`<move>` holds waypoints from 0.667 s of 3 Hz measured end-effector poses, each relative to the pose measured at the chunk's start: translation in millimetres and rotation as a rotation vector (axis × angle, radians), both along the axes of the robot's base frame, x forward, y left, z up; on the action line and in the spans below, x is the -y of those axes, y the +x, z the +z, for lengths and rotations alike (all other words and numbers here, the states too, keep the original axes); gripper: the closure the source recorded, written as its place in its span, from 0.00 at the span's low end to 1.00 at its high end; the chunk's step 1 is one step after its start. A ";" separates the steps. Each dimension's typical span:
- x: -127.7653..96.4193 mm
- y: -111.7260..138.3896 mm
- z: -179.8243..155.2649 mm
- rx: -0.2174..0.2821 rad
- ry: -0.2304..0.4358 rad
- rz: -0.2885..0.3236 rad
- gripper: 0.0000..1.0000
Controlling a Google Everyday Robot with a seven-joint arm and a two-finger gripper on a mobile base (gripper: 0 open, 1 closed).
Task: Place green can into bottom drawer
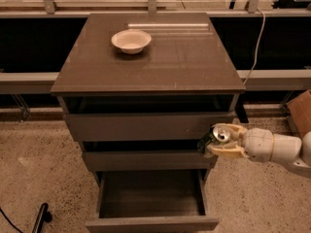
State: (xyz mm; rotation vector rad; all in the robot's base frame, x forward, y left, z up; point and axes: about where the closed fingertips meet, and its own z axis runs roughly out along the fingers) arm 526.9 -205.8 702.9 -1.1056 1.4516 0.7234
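The green can [212, 138] is dark green with a shiny silver top and is held tilted in my gripper [221, 141], which comes in from the right on a pale arm. The gripper is shut on the can at the cabinet's right front corner, level with the middle drawer. The bottom drawer [150, 221] is pulled out below and to the left of the can, and its inside looks empty.
A white bowl [130, 41] sits on the cabinet top [184, 67] toward the back left. The two upper drawers [146, 126] are slightly ajar. A cardboard box [300, 113] stands at the right edge, a cable hangs at the back right, and a black object [41, 217] lies on the floor at lower left.
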 end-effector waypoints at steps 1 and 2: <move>-2.9 -0.7 6.6 -0.003 -0.001 0.006 1.00; -7.4 2.7 -13.1 -0.051 -0.022 0.026 1.00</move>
